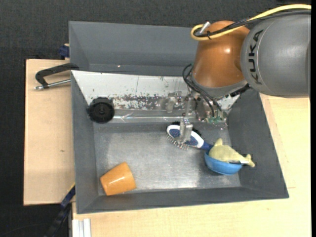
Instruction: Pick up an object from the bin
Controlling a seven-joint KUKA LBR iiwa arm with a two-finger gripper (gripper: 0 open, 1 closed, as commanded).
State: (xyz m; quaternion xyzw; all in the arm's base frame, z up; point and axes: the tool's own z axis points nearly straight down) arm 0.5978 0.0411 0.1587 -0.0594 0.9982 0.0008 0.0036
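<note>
My gripper (pixel 186 132) hangs below the orange wrist cover, at the middle right of the bin. It is down on a blue and white brush (pixel 196 140) that lies flat on the bin floor, its bristles toward the left. I cannot see whether the brush is gripped. Just to the right of the brush sits a blue bowl (pixel 220 165) with a pale yellow thing (pixel 228 155) lying in it.
An orange cup (pixel 118 178) lies on its side at the front left of the bin. A black round disc (pixel 100 110) rests against the back wall at the left. The arm covers the bin's back right corner.
</note>
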